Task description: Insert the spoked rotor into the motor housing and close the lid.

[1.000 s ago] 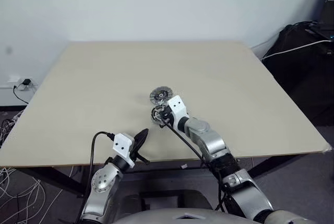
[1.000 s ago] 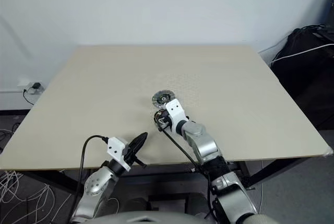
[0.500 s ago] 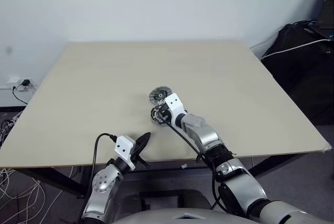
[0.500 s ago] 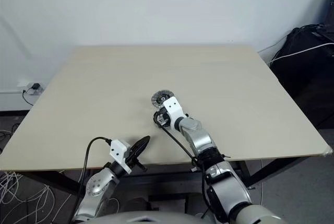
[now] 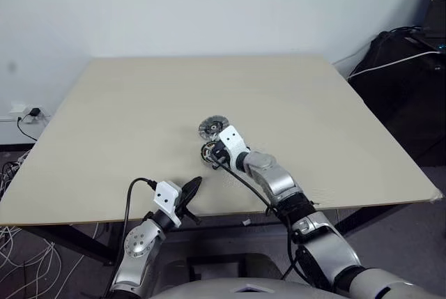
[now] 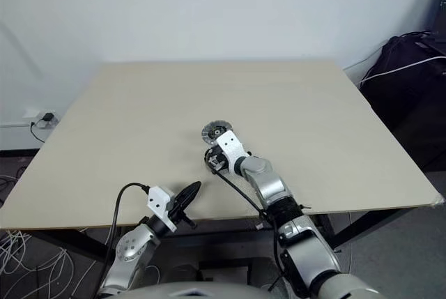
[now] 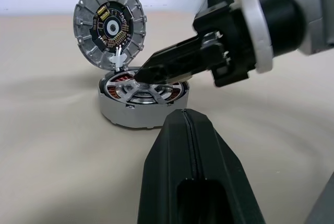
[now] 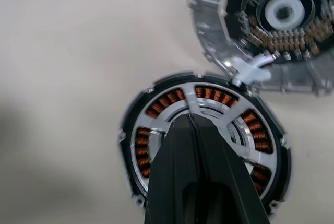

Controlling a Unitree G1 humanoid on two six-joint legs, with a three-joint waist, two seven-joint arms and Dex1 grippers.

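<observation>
at the counter's [image 5: 104, 139] near edge our left gripper [image 5: 189, 189] hangs with jaws together. farther in, our right gripper [image 7: 143, 73], jaws together, rests on the spoked rotor [image 8: 237, 125] seated in the motor housing [image 7: 117, 113]; the lid [image 7: 109, 24] stands open behind.

R arm stretched fwd, right gripper [image 7: 143, 74] pinched closed, tips angled down; L arm tucked low, left gripper [image 5: 193, 187] closed, level.

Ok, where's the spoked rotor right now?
The spoked rotor sits inside the motor housing near the table's centre, under the shut right gripper's tips, with the lid hinged upright behind it.
</observation>
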